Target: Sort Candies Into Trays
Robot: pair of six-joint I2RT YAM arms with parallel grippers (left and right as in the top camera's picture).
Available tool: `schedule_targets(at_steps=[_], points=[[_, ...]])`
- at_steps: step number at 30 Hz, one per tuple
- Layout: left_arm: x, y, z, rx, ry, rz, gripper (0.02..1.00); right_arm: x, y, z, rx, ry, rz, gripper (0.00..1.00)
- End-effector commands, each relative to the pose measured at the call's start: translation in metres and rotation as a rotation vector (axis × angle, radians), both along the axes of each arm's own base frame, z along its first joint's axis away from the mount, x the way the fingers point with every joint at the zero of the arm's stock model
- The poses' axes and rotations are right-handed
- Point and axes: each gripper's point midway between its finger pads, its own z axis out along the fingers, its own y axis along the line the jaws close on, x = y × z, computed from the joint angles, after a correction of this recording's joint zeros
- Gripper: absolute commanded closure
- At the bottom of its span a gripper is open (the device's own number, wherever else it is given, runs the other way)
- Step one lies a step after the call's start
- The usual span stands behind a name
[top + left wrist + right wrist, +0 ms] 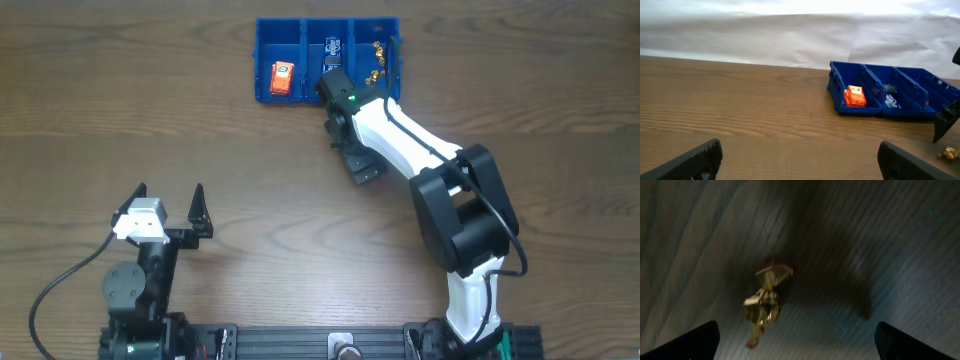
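Wide open and empty, the right gripper [797,342] is hovering over a gold-wrapped candy [764,305] at six o'clock of the blue tray [280,38], likely needing descent, then closure.

Tray [261,60], upper centre of frame: coloured blue. Orange candy [283,79]: marked with a white patch. Gold candy [763,305]: wrapped in shiny foil. Counter [120,100]: patterned with brown wood grain.

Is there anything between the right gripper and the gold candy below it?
Nothing visible stands in the way. The gold candy lies by itself on the wooden table, and the right gripper hangs over it with open fingers and no other object in the gap.
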Motion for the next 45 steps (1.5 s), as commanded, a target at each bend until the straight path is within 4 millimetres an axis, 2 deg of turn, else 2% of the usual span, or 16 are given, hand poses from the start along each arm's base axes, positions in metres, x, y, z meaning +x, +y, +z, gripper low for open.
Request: schedule_targets(at_steps=[1, 3, 6, 22, 25, 30, 36, 45], points=[[-0.002, -0.006, -0.016, -0.017, 0.054, -0.032, 0.020, 0.006, -0.009, -0.006, 0.003, -0.005, -0.087, 0.003], [-0.002, -0.006, -0.016, -0.017, 0.054, -0.032, 0.023, 0.009, -0.010, -0.006, -0.001, -0.018, -0.091, 0.007], [-0.002, -0.006, -0.016, -0.017, 0.054, -0.032, 0.020, 0.010, -0.012, -0.006, -0.009, -0.023, -0.094, 0.082], [-0.002, -0.006, -0.016, -0.017, 0.054, -0.032, 0.020, 0.011, -0.020, -0.014, -0.022, -0.009, -0.110, 0.093], [-0.002, -0.006, -0.016, -0.017, 0.054, -0.032, 0.020, 0.012, -0.020, -0.014, -0.022, -0.009, -0.111, 0.191], [-0.002, -0.006, -0.016, -0.017, 0.054, -0.032, 0.020, 0.011, -0.020, -0.015, -0.023, -0.007, -0.111, 0.435], [-0.002, -0.006, -0.016, -0.017, 0.054, -0.032, 0.023, 0.012, -0.017, -0.016, -0.019, -0.011, -0.104, 0.529], [-0.002, -0.006, -0.016, -0.017, 0.054, -0.032, 0.020, 0.015, -0.009, -0.017, -0.003, -0.027, -0.090, 0.531]])
